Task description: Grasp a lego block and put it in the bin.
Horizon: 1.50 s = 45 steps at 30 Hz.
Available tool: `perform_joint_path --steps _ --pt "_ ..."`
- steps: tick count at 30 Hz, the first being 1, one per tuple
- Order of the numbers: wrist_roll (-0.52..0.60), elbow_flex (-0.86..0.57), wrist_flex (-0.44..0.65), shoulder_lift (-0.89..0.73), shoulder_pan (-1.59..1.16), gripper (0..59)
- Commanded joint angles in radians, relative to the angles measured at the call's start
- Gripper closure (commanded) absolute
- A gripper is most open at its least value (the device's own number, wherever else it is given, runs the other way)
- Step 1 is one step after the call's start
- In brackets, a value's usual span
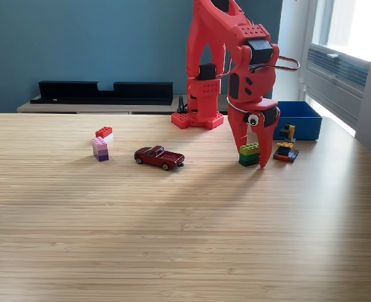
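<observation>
Dark red toy pickup (159, 157) mid-table on pale wood table (172, 239); black shelf unit (103, 92) against teal wall (78, 44); window (352, 25) at exterior view's right

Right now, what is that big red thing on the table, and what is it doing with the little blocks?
That red thing is a robot arm. It stands on the wooden table, and the single picture is taken by a camera across the table, not on the arm. At its end is a gripper with two jaws, like a pincer. The jaws point down, one on each side of a green block stack. I cannot tell if they are squeezing it yet; the stack sits on the table. Behind, on the exterior view's right, is a blue bin where blocks are meant to go. Near it lie some mixed blocks. On the exterior view's left are a pink and purple stack, a red and white block, and a dark red toy car.
</observation>
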Motion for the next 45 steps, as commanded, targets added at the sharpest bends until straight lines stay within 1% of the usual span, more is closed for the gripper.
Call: perform_joint_path --steps 1,2,5,8,12,18,20,22,26,34,41,45 --pt "0.014 -0.017 -0.015 0.091 0.009 56.0" --pt "0.025 -0.025 -0.014 0.091 0.009 58.6" --pt "0.041 -0.064 0.015 0.091 0.005 58.6" --pt "0.060 -0.141 0.106 0.091 -0.011 58.6" --pt "0.089 -0.291 0.268 0.103 -0.040 58.6" --pt "0.137 -0.621 0.568 0.095 -0.117 58.6" --pt "0.150 -0.695 0.640 0.092 -0.163 58.6" --pt "0.163 -0.733 0.695 0.092 -0.221 58.6" --pt "0.195 -0.730 0.753 0.094 -0.357 58.6" --pt "0.229 -0.600 0.759 0.092 -0.699 58.6" --pt "0.175 -0.529 0.759 0.091 -0.904 58.6" --pt "0.155 -0.514 0.759 0.091 -0.962 58.6"
